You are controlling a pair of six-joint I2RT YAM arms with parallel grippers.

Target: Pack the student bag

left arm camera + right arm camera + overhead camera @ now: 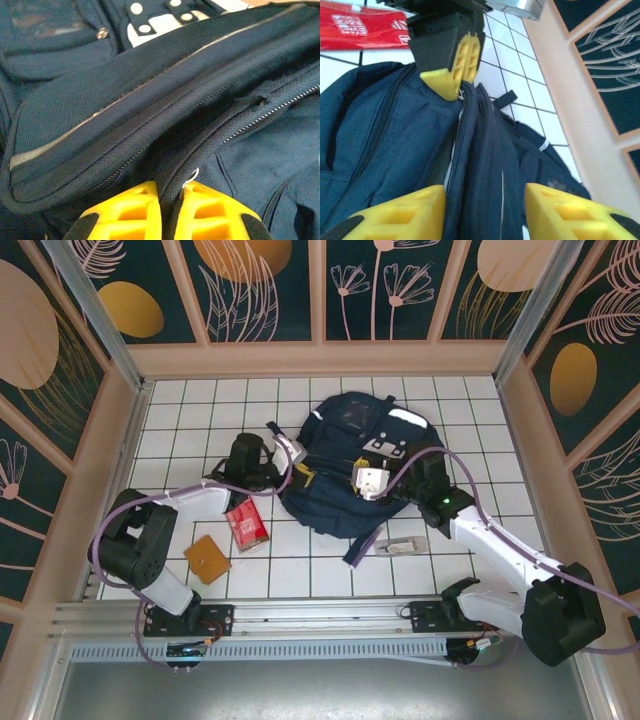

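The student bag (340, 440) lies mid-way across the tiled table (190, 410), directly ahead of both my claws; my left gripper (169, 195) is pressed together, pinching fabric at the bag's zipper edge; my right gripper (485, 197) stands spread, its fingers astride a raised fold of the bag.

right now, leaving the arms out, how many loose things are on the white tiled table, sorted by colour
navy-blue: 1, the large fabric backpack
red: 1, the flat rectangular packet
orange-brown: 1, the flat square card
pale grey: 1, the small oblong item, too small to identify
total: 4
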